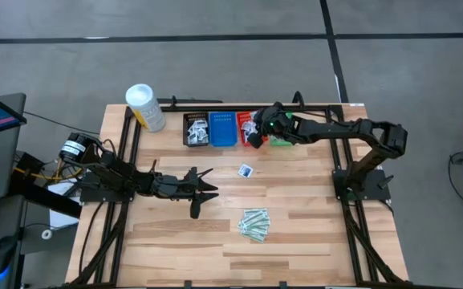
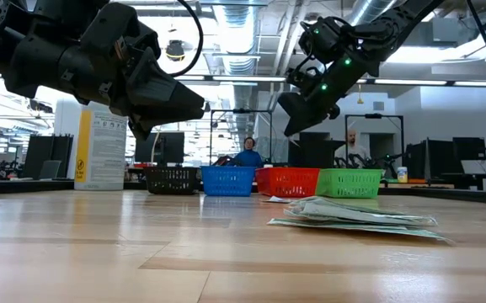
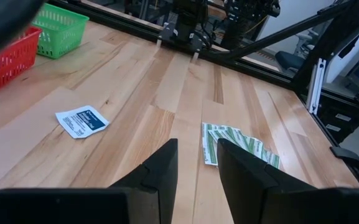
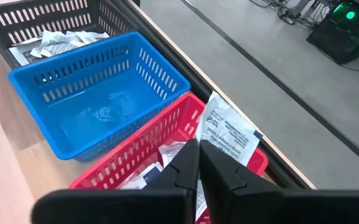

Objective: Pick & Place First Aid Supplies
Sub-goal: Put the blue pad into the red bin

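While poised over the red basket [image 4: 160, 155] at the far edge, right gripper [image 4: 198, 163] pinching a white packet [image 4: 229, 132], apparently for release there. Left gripper [image 3: 195, 165] spread above the surface [image 1: 215, 241], facing green strips [image 3: 238, 144]. Pinched packet plain only from right wrist; loose packet [image 1: 245, 169] from above.

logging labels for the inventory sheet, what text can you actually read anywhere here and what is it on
No text can be quoted with confidence.
Held packet in the right claw: dark print, too blurred.
Lone packet on the table: blue print, too small.
White tub: yellow label with print, unreadable.
Green strips: no lettering readable.
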